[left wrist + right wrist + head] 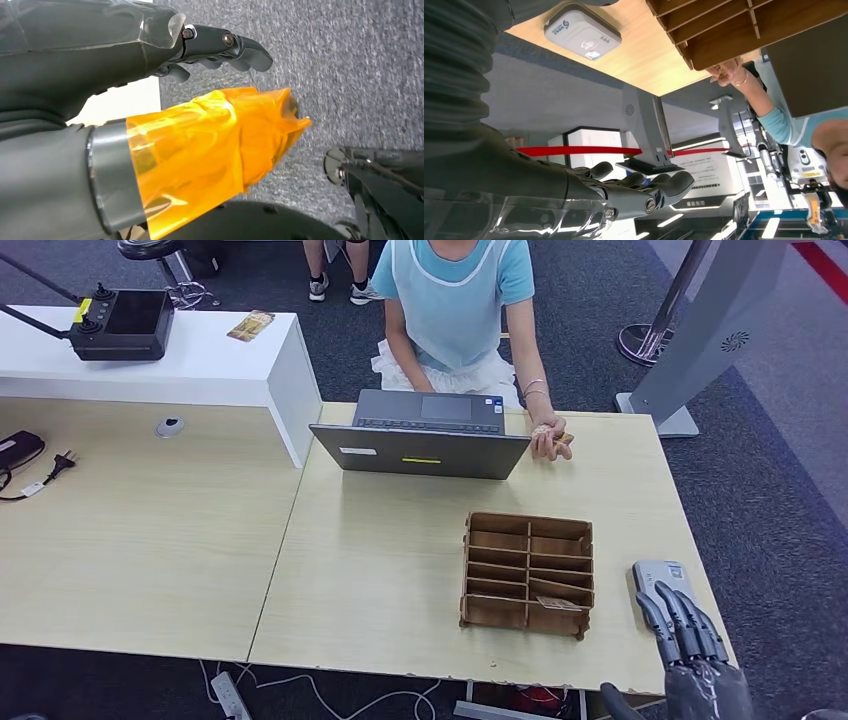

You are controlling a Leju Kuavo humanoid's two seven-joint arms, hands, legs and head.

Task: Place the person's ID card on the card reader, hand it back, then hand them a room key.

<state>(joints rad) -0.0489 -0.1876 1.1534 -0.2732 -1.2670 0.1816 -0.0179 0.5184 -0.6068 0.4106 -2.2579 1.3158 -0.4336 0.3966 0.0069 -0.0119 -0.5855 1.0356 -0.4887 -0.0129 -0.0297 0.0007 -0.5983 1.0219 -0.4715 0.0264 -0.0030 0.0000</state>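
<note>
Across the table a person holds a tan ID card in their hand [550, 437], resting on the far edge beside the laptop. The grey-white card reader [658, 574] lies at the table's right near corner. My right hand [690, 638] hovers just at its near side with fingers stretched and apart, holding nothing. In the right wrist view the reader [583, 32] and the person's hand [726, 72] show beyond my empty fingers [644, 192]. A wooden slotted rack [527, 573] holds a key card [557, 603] in a near slot. My left hand [220, 47] hangs over the carpet, empty, its thumb wrapped in orange film.
An open grey laptop [425, 435] stands between the person and the rack. A raised white counter [200, 365] with a black device [125, 325] sits at the far left. A grey kiosk stand [700, 330] rises beyond the table's right end.
</note>
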